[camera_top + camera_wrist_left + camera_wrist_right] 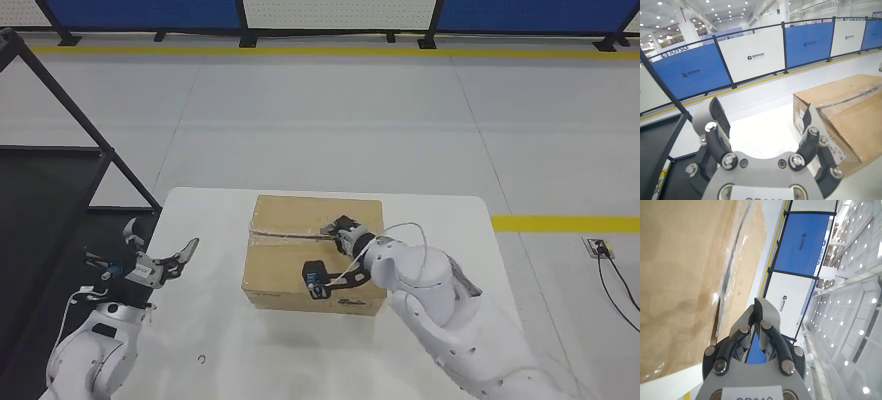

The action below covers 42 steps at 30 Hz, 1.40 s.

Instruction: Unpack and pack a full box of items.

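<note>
A closed cardboard box (pixel 300 255) sits in the middle of the white table (pixel 440 220), its top seam covered with clear tape (pixel 285 234). My right gripper (pixel 328 232) rests over the box top near the taped seam. In the right wrist view this gripper (pixel 755 307) is shut, fingertips together with nothing visible between them, and the box (pixel 687 256) lies close beside it. My left gripper (pixel 160 241) hovers at the table's left edge, apart from the box. In the left wrist view it (pixel 762 113) stands open and empty, with the box (pixel 848 106) ahead of one finger.
A black metal frame (pixel 70 130) stands off the table's left side, close to my left arm. A small dark ring-shaped bit (pixel 201 360) lies on the table's front left. Bare tabletop lies on either side of the box.
</note>
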Motion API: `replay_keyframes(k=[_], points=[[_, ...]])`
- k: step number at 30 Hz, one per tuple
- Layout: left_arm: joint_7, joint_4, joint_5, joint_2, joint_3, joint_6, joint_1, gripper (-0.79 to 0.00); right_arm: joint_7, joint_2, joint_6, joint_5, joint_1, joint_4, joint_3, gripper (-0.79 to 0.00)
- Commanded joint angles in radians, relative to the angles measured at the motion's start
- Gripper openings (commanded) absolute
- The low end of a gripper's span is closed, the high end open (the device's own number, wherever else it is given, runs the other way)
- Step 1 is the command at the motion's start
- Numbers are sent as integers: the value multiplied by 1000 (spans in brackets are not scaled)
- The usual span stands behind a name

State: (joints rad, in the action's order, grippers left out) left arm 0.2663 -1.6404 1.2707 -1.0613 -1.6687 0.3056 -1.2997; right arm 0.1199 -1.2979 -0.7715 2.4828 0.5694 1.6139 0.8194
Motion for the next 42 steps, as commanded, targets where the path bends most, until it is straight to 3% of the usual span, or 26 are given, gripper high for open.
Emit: replay_keyframes(k=[1, 11, 20, 31, 35, 40, 42], points=[[17, -15, -15, 1, -27, 2, -37, 0, 6, -33, 20, -28, -73, -72, -78, -785], [66, -34, -44, 0, -86, 19, -128, 0, 44, -202, 34, -111, -304, -391, -330, -785], [67, -31, -50, 1, -107, 61, -137, 0, 58, -279, -18, -134, -362, -514, -385, -785], [56, -19, -38, 3, -97, 102, -105, 0, 90, -260, -107, -100, -317, -438, -327, -785], [50, -10, -31, 2, -88, 108, -93, 0, 91, -236, -49, -150, -262, -360, -227, -785], [51, -1, -23, 1, -74, 107, -86, 0, 256, -222, 61, -361, -127, -194, -23, -785], [54, 2, -23, 0, -72, 106, -86, 0, 292, -222, 65, -407, -94, -131, 4, -785]])
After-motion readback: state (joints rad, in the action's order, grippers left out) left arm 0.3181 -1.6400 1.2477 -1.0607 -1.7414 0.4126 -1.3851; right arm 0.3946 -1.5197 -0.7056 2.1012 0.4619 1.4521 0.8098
